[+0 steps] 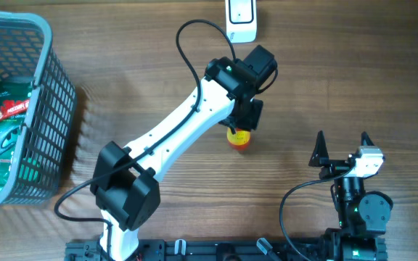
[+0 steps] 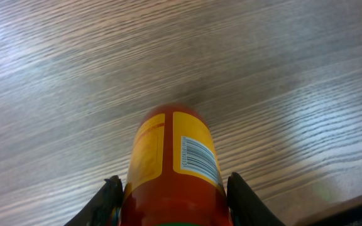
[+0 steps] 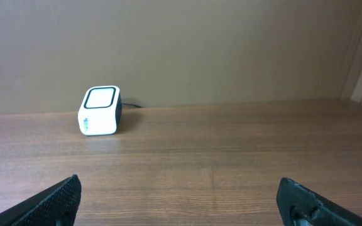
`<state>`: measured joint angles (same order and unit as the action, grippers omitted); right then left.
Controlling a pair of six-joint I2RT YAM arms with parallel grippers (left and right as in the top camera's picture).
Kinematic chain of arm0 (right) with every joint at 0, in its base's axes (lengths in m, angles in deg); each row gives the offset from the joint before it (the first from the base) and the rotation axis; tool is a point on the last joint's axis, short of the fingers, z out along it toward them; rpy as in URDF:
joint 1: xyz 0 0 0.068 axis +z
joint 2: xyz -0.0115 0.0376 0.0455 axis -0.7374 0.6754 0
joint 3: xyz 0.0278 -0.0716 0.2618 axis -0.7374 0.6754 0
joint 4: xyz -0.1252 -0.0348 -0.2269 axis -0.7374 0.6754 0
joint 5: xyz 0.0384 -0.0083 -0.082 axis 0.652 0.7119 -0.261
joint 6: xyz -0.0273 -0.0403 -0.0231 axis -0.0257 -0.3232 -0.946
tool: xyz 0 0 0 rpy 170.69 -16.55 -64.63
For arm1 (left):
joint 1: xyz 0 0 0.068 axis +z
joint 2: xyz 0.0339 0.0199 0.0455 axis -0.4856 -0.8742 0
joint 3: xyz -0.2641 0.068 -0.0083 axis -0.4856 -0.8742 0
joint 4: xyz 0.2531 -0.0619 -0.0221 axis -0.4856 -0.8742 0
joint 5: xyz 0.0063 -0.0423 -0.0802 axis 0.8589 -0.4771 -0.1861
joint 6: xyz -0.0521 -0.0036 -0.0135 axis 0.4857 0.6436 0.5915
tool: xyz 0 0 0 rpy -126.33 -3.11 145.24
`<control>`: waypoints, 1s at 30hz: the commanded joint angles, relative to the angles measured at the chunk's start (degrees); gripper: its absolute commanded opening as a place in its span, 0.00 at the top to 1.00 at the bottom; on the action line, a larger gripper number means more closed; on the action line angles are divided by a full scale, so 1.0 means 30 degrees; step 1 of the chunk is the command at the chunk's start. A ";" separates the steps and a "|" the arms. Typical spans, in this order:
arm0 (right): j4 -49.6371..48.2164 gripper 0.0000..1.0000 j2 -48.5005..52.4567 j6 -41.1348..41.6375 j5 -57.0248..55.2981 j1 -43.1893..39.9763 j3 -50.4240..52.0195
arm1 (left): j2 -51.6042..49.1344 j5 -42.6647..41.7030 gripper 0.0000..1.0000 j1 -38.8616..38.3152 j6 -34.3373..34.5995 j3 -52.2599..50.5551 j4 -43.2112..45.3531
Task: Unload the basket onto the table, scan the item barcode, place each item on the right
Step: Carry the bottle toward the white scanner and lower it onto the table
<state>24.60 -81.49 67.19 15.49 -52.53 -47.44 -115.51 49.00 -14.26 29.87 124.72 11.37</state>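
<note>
Left gripper [image 2: 175, 194] pinches the can [image 2: 168, 150], barcode [image 2: 198, 157] facing its wrist cam; right gripper [image 1: 342, 145] spread wide, empty.

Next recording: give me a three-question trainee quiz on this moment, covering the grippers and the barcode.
1. True or false: the right gripper is shut on the can.
2. Which view shows the can's barcode? A) overhead B) left wrist C) right wrist
3. Fill in: the green packets lie in the ___.
Key: 1 false; it stands open and empty, and the left gripper holds the can. 2 B. 3 basket.
</note>
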 commanded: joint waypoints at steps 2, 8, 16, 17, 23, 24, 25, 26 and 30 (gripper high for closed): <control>-0.0036 0.00 -0.0102 -0.0233 -0.0189 0.0117 0.0022 | -0.0219 -0.0452 0.67 -0.0117 -0.1231 -0.2142 0.0823; -0.0036 0.00 -0.0102 -0.0233 -0.0197 0.0117 0.0022 | -0.0219 -0.0532 0.67 -0.0124 -0.1224 -0.4146 0.1501; -0.0036 0.00 -0.0102 -0.0233 -0.0197 0.0117 0.0022 | -0.0219 -0.1508 0.36 -0.0117 -0.1231 -0.4532 0.2251; -0.0036 0.00 -0.0102 -0.0233 -0.0197 0.0117 0.0022 | -0.0219 -0.1450 0.24 -0.0117 -0.1224 -0.4532 0.2331; -0.0036 0.00 -0.0102 -0.0233 -0.0197 0.0117 0.0022 | -0.0204 -0.0903 0.00 -0.0102 -0.1224 -0.3774 0.2280; -0.0036 0.00 -0.0102 -0.0233 -0.0197 0.0117 0.0022 | -0.0204 -0.0605 0.00 -0.0102 -0.1224 -0.3461 0.2164; -0.0036 0.00 -0.0102 -0.0233 -0.0197 0.0117 0.0022 | -0.0189 -0.0255 0.00 -0.0102 -0.1224 -0.3104 0.2018; -0.0036 0.00 -0.0102 -0.0233 -0.0197 0.0117 0.0022 | -0.0124 0.0109 0.00 -0.0102 -0.1224 -0.2674 0.1792; -0.0036 0.00 -0.0102 -0.0233 -0.0189 0.0117 0.0022 | 0.0393 0.2040 0.00 0.0080 -0.1224 -0.0350 0.0270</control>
<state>24.60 -81.49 67.19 15.47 -52.53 -47.44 -114.76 48.62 -14.45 26.48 117.31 14.60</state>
